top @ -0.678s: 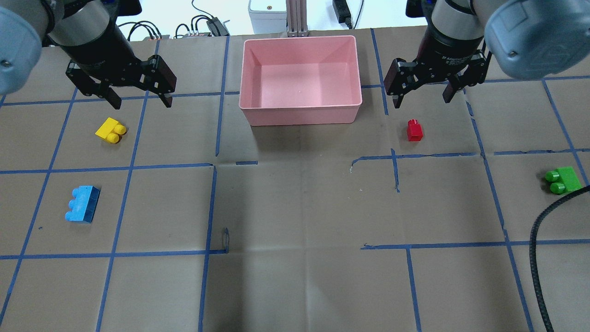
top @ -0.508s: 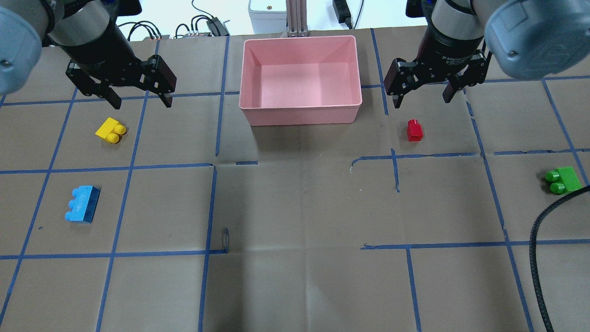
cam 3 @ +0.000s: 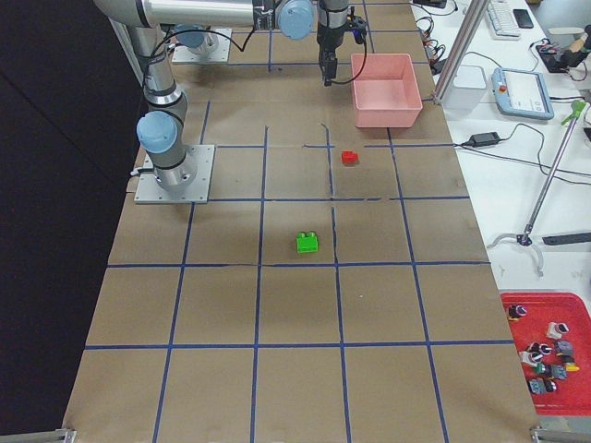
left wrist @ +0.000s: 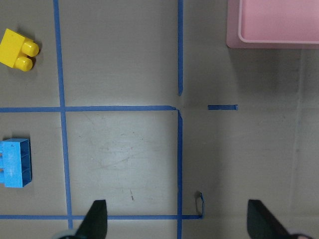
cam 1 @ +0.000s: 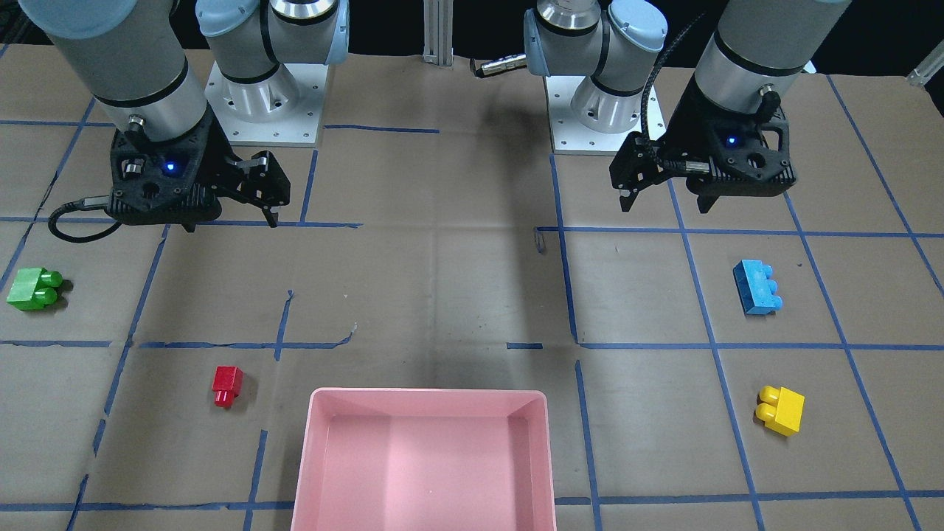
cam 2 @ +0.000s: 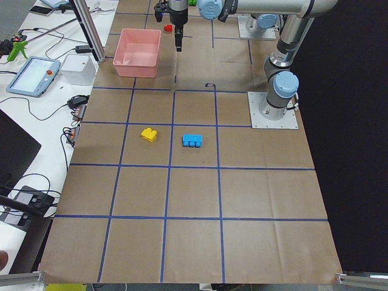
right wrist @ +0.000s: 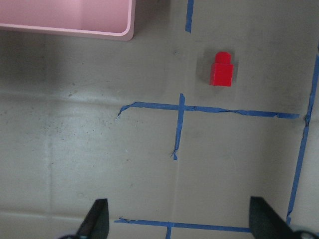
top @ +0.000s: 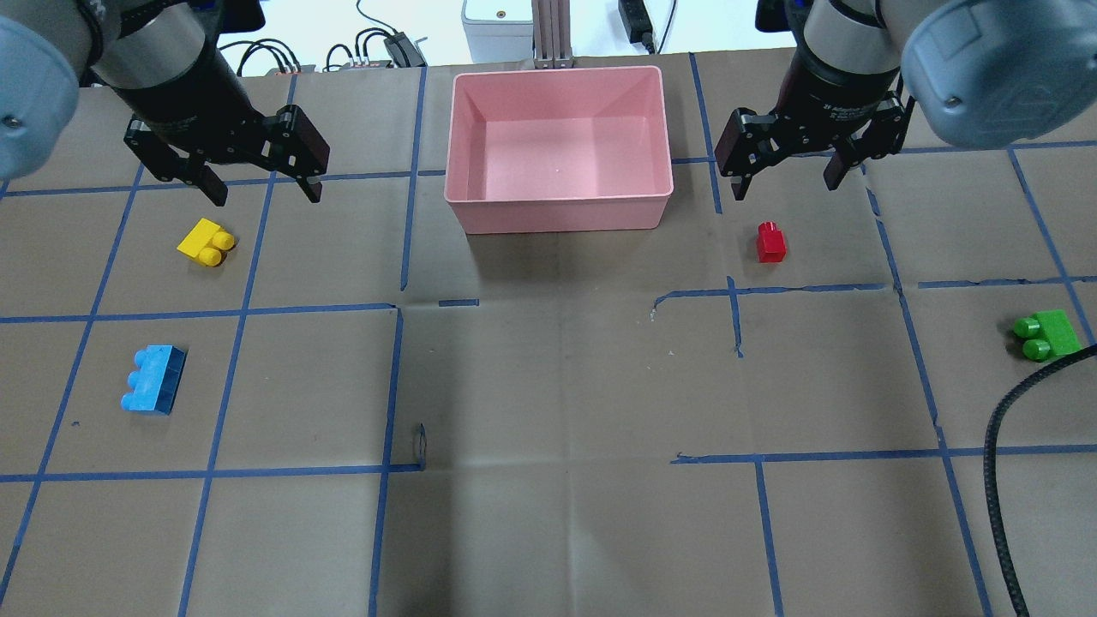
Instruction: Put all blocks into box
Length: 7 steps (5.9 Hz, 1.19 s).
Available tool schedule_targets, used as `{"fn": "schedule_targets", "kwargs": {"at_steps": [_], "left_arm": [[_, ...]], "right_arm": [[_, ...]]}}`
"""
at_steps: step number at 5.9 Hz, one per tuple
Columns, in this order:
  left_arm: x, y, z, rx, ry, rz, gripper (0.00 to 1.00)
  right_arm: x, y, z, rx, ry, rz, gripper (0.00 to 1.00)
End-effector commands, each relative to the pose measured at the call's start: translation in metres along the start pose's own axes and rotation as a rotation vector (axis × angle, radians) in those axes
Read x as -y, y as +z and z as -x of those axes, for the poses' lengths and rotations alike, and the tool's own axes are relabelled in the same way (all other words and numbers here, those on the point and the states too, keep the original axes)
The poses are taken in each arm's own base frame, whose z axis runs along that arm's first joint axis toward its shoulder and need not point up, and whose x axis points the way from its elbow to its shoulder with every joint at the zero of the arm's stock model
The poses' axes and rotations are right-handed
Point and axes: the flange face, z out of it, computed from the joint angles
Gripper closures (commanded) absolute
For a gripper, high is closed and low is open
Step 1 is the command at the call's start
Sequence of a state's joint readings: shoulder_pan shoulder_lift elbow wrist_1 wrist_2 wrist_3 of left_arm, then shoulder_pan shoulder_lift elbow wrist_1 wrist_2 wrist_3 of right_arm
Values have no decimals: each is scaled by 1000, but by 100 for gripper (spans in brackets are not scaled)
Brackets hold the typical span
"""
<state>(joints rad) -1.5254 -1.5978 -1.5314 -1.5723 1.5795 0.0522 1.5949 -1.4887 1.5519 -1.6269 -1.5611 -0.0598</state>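
Observation:
The pink box (top: 557,210) stands empty at the far middle of the table, at the near middle in the front view (cam 1: 428,398). The yellow block (top: 206,242) and the blue block (top: 154,380) lie on the left. The red block (top: 770,242) and the green block (top: 1046,334) lie on the right. My left gripper (top: 264,193) is open and empty, hovering just beyond the yellow block. My right gripper (top: 786,187) is open and empty, hovering just beyond the red block (right wrist: 221,69). The left wrist view shows the yellow block (left wrist: 18,48) and the blue block (left wrist: 15,163).
A black ribbed cable (top: 1003,446) curves over the table's right side next to the green block. Blue tape lines grid the brown paper. The arm bases (cam 1: 258,96) stand at the robot's edge. Electronics and cables lie beyond the box.
Both grippers have stayed in place, still open. The blocks and the box have not moved.

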Motion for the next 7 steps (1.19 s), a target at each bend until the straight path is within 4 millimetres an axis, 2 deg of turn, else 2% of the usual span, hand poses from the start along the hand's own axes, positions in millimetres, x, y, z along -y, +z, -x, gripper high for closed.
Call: {"fn": "schedule_targets", "kwargs": {"at_steps": [1, 3, 4, 5, 6, 7], "left_arm": [[-2, -2, 0, -1, -1, -5, 1], [-4, -3, 5, 7, -2, -4, 1], [-2, -4, 22, 12, 54, -4, 1], [3, -5, 74, 11, 33, -6, 1], [3, -4, 150, 17, -2, -8, 1], [2, 7, 243, 24, -49, -31, 1]], "right_arm": [[-1, 0, 0, 1, 7, -1, 0], [-1, 2, 0, 0, 0, 4, 0], [-1, 2, 0, 1, 1, 4, 0], [-1, 1, 1, 3, 10, 2, 0], [-1, 2, 0, 1, 7, 4, 0], [1, 4, 0, 2, 0, 8, 0]]}}
